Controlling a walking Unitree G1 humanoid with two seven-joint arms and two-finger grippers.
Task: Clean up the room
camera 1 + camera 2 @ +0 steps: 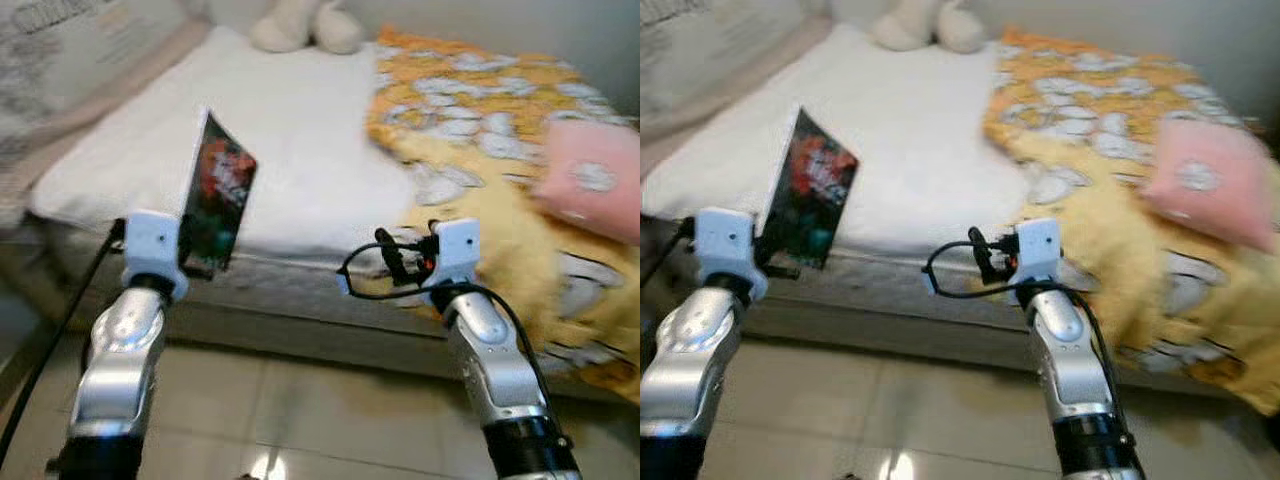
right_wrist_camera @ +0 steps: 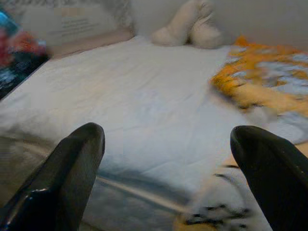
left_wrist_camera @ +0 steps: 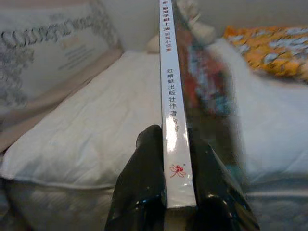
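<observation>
Left claw (image 3: pixel 177 192) clamped our book (image 1: pixel 218 195) upright by its spine above the bed (image 1: pixel 300 130) edge, right claw (image 2: pixel 178 168) wide and empty; we judged carrying under way, stowing next.

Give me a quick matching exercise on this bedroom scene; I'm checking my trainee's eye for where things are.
Things:
1. book
2. pink pillow
3. plush toy
4. right gripper

Places or states:
A. at the far end of the white mattress
B. fingers spread wide, holding nothing
C. clamped upright in the left gripper
D. on the yellow patterned blanket

Pairs: 1-C, 2-D, 3-A, 4-B
</observation>
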